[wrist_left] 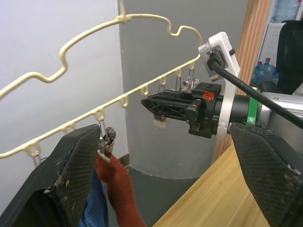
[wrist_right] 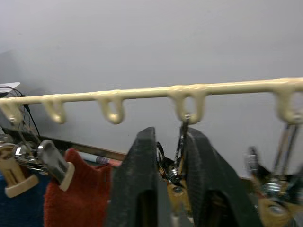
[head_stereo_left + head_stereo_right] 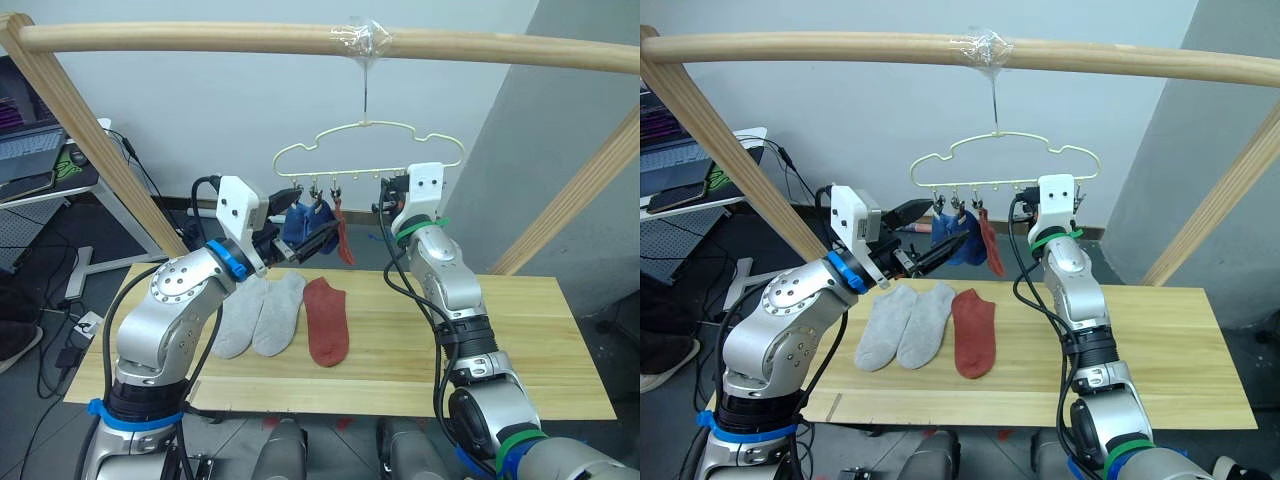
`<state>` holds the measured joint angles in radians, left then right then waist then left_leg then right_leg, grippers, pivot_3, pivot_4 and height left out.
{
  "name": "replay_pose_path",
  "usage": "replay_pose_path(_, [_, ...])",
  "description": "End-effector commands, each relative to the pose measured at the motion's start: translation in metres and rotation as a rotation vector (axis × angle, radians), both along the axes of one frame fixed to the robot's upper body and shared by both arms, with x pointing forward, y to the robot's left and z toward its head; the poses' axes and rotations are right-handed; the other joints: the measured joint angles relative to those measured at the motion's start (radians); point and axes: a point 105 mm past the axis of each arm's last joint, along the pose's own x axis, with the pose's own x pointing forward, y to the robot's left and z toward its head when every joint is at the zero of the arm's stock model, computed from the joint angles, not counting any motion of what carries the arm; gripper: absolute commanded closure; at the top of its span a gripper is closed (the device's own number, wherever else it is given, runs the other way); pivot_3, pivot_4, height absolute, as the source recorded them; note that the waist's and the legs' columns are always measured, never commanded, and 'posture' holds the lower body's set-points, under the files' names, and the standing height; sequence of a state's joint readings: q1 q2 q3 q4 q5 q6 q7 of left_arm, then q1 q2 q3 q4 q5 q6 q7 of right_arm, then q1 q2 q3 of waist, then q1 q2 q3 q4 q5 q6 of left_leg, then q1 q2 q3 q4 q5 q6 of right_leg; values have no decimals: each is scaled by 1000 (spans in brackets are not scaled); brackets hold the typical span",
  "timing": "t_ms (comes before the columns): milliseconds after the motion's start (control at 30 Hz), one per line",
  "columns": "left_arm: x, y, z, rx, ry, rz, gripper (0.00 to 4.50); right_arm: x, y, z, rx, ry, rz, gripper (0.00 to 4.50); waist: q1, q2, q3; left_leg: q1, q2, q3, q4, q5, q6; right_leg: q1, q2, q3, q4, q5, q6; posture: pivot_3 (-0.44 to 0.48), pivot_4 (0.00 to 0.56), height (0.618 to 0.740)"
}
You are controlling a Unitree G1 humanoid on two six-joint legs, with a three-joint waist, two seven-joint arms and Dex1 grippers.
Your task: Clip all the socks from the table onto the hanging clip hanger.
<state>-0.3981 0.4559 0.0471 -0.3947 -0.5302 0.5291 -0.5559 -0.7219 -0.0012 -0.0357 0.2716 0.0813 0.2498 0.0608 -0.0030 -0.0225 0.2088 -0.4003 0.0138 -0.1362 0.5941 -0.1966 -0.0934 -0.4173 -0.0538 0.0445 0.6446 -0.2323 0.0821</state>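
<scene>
Mid-task — blue socks (image 3: pixel 305 228) and one red sock (image 3: pixel 343 238) clipped on hanger (image 3: pixel 368 150); right gripper (image 2: pixel 171 184) clenched on a free clip (image 2: pixel 179 150), left gripper (image 1: pixel 165 156) released; next: fetch from table (image 3: pixel 520 340) red sock (image 3: pixel 327 320) or grey socks (image 3: pixel 260 314).

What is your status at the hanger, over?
Right pincer shut on a clip of the clip hanger. Left pincer open beside the hung blue socks. Two grey socks, one red sock on table.

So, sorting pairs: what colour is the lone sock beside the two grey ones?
Rust red sock, clearest in the left eye view.
</scene>
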Motion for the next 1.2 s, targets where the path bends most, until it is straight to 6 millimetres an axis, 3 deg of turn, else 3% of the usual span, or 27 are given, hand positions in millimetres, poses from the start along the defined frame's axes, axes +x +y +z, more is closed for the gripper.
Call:
replay_pose_path(33, [-9, -6, 11, -1, -53, -33, 0, -1, -3, 15, 15, -54, -6, 4494, 0, 0, 0, 0, 0, 0, 0, 0, 0, 0, 0, 0, 0, 0, 0, 151, 191, 740])
replay_pose_path(167, [-8, -6, 4, -7, -27, -24, 0, -2, -4, 14, 9, -50, -2, 4494, 0, 0, 0, 0, 0, 0, 0, 0, 0, 0, 0, 0, 0, 0, 0, 139, 198, 740])
replay_pose_path(233, [-6, -6, -9, 19, 9, -12, 0, -3, -5, 14, 4, -47, 0, 4494, -1, 1, 1, 0, 0, 0, 0, 0, 0, 0, 0, 0, 0, -1, -1, 139, 198, 740])
replay_pose_path(267, [-4, -6, -21, 50, 32, 1, 0, -3, -5, 14, 1, -45, 5, 4494, -1, 1, 1, 0, 0, 0, 0, 0, 0, 0, 0, 0, 0, -2, -4, 139, 198, 740])
replay_pose_path(333, [2, -3, -63, 158, 105, 52, 0, -4, -6, 12, -16, -33, 17, 4494, -2, 2, 2, 0, 0, 0, 0, 0, 0, 0, 0, 0, 0, -2, -4, 121, 203, 740])
replay_pose_path(367, [6, -2, -89, 175, 168, 85, 0, -5, -7, 11, -31, -29, 28, 4494, -2, 4, 2, 0, 0, 1, 0, 0, 0, 0, 0, 1, 0, -2, -4, 107, 206, 740])
replay_pose_path(467, [15, -7, -137, 182, 265, 158, 0, -8, -9, 8, -56, -18, 41, 4494, -2, 5, 4, 0, 0, 1, 0, 0, 0, -1, 0, 1, 0, -3, -4, 95, 207, 740])
replay_pose_path(533, [18, -17, -166, 210, 315, 167, 0, -10, -10, 7, -57, -11, 40, 4494, -1, 5, 4, -1, 0, 0, 0, 0, 0, -2, 0, 0, 1, -3, -4, 66, 212, 740])
replay_pose_path(633, [23, -21, -193, 261, 360, 202, 0, -13, -11, 7, -55, -2, 34, 4494, -4, 5, 4, -1, 0, 1, 0, 0, 0, -2, 0, 0, 1, -2, -4, 55, 213, 740])
replay_pose_path(1000, [38, -34, -245, 399, 497, 231, 0, -21, -13, 2, -71, 35, 23, 4494, -25, 6, 5, -1, 0, 1, 0, 0, 0, -2, 0, 0, 0, 0, 2, 4, 232, 740])
replay_pose_path(1100, [33, -38, -253, 426, 528, 203, 582, -22, -13, 1, -75, 42, 25, 4500, -30, 6, 5, -1, 0, 0, 0, 0, 0, -1, 0, 0, 1, 0, 2, -2, 236, 740])
replay_pose_path(1200, [28, -37, -259, 459, 539, 183, 1450, -23, -14, 1, -78, 46, 25, 4500, -30, 6, 5, 0, 0, 0, 0, 0, 0, -1, 0, 0, 1, 0, 2, -2, 234, 740])
